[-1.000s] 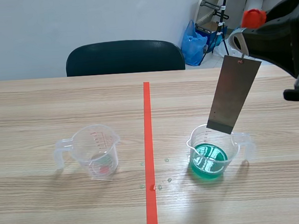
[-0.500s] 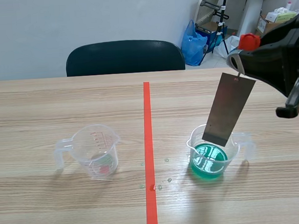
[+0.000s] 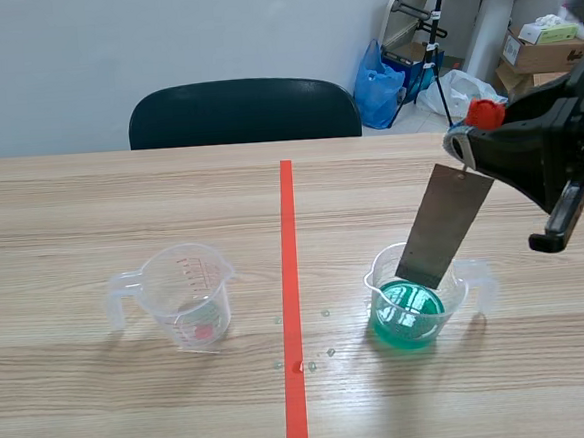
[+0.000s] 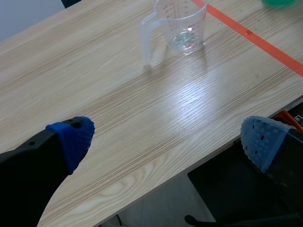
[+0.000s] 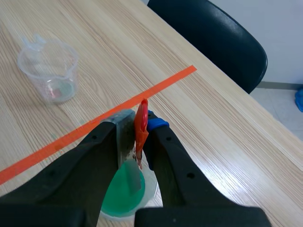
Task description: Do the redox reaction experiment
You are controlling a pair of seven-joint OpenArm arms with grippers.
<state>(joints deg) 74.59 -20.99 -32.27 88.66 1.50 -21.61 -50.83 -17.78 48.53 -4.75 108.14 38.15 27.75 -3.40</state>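
Observation:
My right gripper [image 3: 470,136] is shut on a red clip [image 3: 485,113] from which a grey metal sheet [image 3: 443,226] hangs tilted. The sheet's lower edge sits inside a clear measuring cup [image 3: 415,299] of green liquid, right of the tape line; whether it touches the liquid I cannot tell. In the right wrist view the red clip [image 5: 141,118] is pinched between the fingers, with the metal sheet [image 5: 125,142] and the green cup [image 5: 124,189] below. An empty clear measuring cup [image 3: 184,295] stands left of the line. My left gripper [image 4: 168,139] stays open above the table's near edge, well short of the empty cup [image 4: 182,28].
An orange-red tape line [image 3: 292,309] runs down the table's middle, with a few droplets [image 3: 312,358] beside it. A black chair [image 3: 244,110] stands behind the far edge. Bags and boxes [image 3: 551,46] lie on the floor at the back right.
The right arm has come down and slightly left with the clip, lowering the metal sheet from above the green cup until its lower edge is inside it.

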